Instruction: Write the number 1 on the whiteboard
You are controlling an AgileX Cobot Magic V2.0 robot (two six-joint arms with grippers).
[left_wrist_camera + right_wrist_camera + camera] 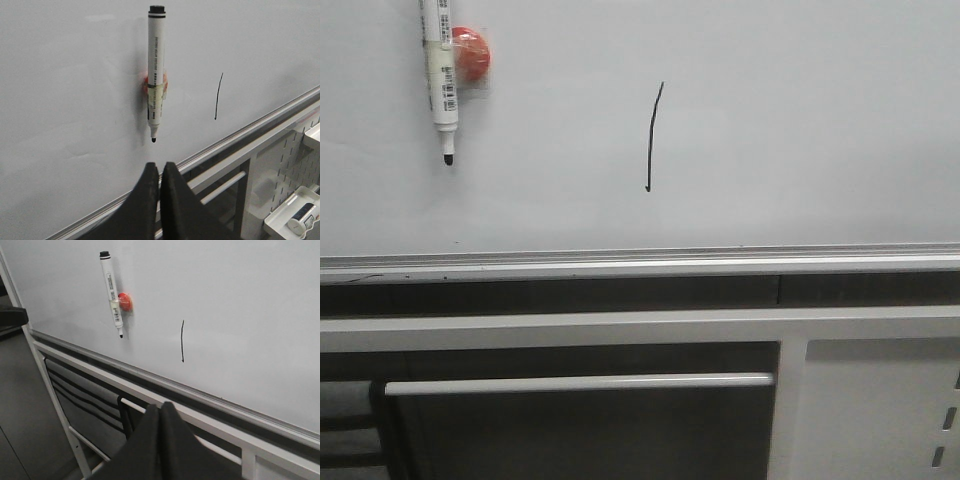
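Observation:
The number 1 is a thin black, nearly vertical stroke with a tiny hook at its foot, near the middle of the whiteboard. It also shows as the number 1 and the number 1 in the wrist views. A white marker pen hangs tip down on an orange magnet at the board's upper left. My left gripper is shut and empty, well away from the pen's tip. Pulled back from the board, my right gripper is shut on nothing. Neither gripper shows in the front view.
A silver ledge runs along the board's lower edge. Under it is a grey cabinet panel with a white bar handle. A white pegboard with small bins stands to the right.

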